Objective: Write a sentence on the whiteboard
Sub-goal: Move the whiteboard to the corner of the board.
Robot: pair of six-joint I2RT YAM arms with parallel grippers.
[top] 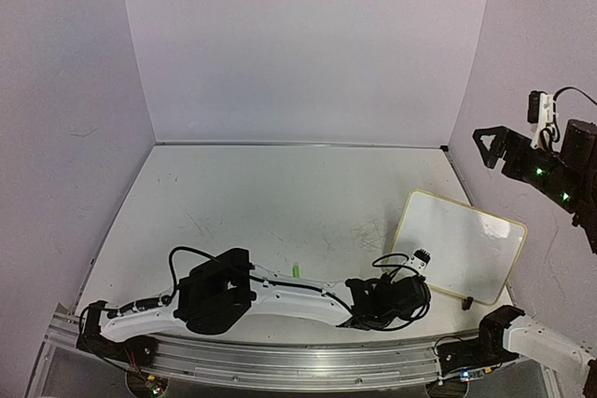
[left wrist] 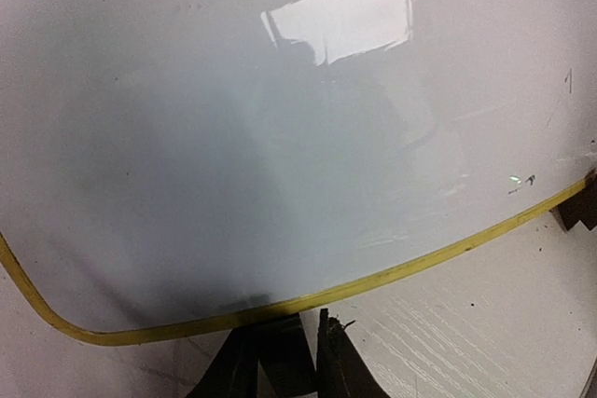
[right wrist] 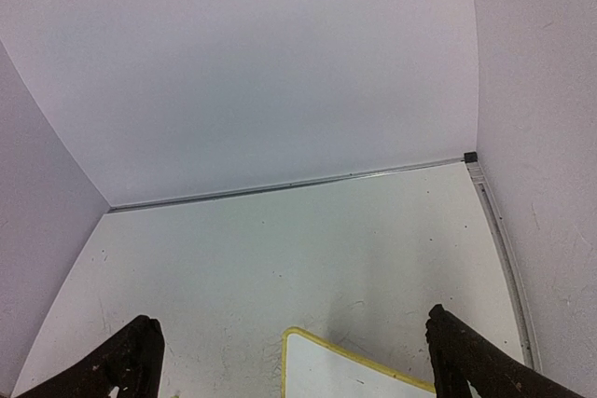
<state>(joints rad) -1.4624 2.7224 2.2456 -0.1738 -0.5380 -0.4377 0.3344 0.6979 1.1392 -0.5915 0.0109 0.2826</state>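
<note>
Whiteboard (top: 462, 244) | frame edge at left claw (left wrist: 283, 347) tips, cannot tell if gripping | right claw (right wrist: 289, 323) wide open above

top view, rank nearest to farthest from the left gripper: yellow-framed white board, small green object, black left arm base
1. Yellow-framed whiteboard, right side, right by the left gripper.
2. Small green object, mid-table, beside the forearm.
3. Black left arm base, near-left corner.

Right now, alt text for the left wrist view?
The whiteboard, no words on it, fills most of the view, glare near the top. Its yellow frame curves along the bottom, with the left gripper's dark fingers just below it.
</note>
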